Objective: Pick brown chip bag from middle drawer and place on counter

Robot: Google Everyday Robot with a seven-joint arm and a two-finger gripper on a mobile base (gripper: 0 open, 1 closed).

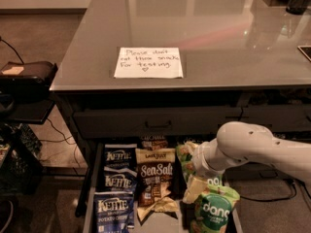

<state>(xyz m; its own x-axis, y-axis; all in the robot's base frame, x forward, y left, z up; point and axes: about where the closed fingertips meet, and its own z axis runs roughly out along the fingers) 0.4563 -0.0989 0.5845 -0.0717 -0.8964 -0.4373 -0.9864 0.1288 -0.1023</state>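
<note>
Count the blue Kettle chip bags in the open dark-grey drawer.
3, in the dark-grey drawer's left row: back bag, middle bag, front bag. Others may lie hidden underneath. The cream gripper is over the green bags on the right.

The white arm point(257, 142) reaches in from the right edge, its rounded forearm sloping down and to the left. The wrist point(210, 160) bends downward, carrying the gripper point(196, 187) low in the view, right of centre, pointing down.
</note>
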